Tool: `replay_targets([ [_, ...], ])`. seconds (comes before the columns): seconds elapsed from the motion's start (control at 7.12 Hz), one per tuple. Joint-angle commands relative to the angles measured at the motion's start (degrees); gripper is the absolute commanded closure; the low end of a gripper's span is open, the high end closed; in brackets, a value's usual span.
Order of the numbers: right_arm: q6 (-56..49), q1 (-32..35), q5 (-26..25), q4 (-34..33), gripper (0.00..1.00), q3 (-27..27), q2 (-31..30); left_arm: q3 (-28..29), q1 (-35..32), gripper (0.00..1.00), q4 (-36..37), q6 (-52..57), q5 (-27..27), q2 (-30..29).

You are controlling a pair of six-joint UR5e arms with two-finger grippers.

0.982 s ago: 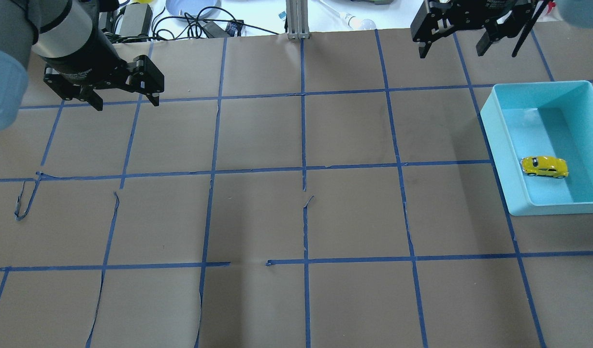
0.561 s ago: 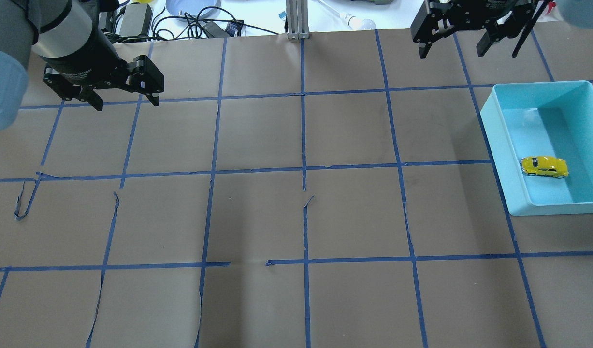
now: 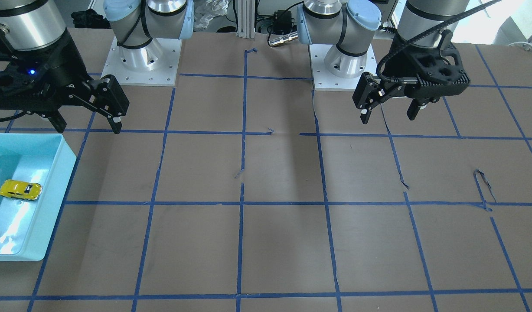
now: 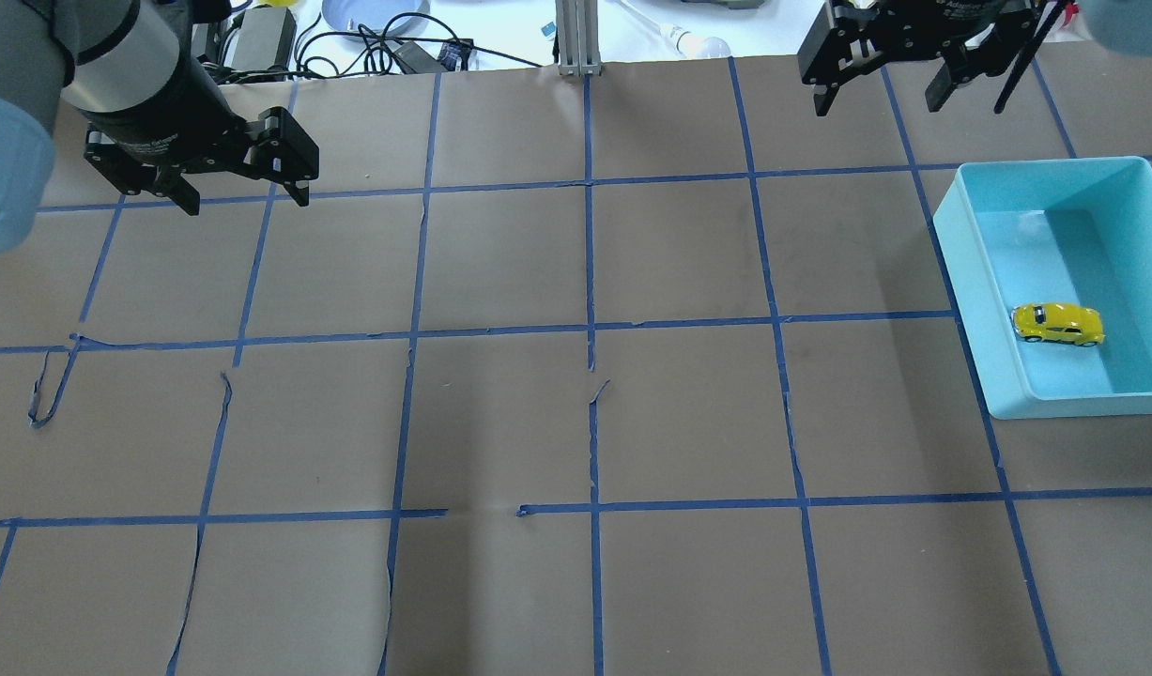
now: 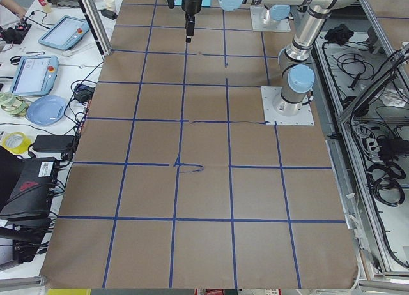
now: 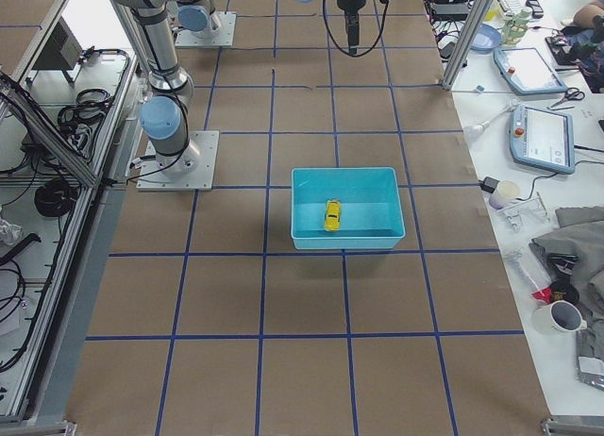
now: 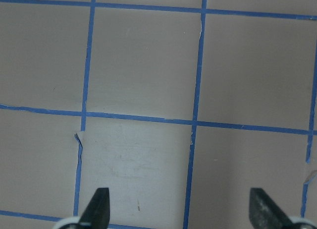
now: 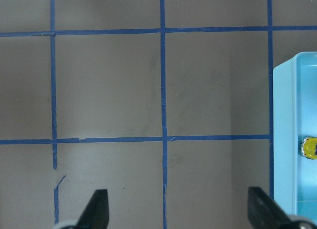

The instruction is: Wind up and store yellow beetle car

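Note:
The yellow beetle car [image 4: 1057,324] lies on the floor of a light blue bin [image 4: 970,310] at the table's right edge; it also shows as the car [image 3: 20,190] in the bin [image 3: 53,190], the car [image 6: 332,215], and the car [image 8: 310,147] at the right wrist view's edge. My right gripper [image 4: 881,99] hangs open and empty, high over the far right of the table, near the bin. It is the gripper [image 3: 87,126] in the front view. My left gripper [image 4: 247,199] hangs open and empty over the far left, seen also as the gripper [image 3: 388,117].
Brown paper with a blue tape grid covers the table [image 4: 585,376]. Cables, a blue plate [image 4: 369,14] and other gear lie beyond the far edge. Tablets and tools sit on side benches [image 6: 543,125]. Loose tape curls [image 4: 45,394] up at the left.
The right gripper has not moved; the left arm, car and bin are unchanged.

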Motion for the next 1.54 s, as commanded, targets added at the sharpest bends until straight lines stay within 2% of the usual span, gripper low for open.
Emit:
replay_targets([
  [0.0,0.00,0.00,0.00,0.09,0.00,0.00,-0.09,0.00,0.00,0.00,0.00,0.00,0.00,0.00],
  [1.4,0.00,0.00,0.00,0.35,0.00,0.00,-0.09,0.00,-0.88,0.00,0.00,0.00,-0.79,-0.09],
])
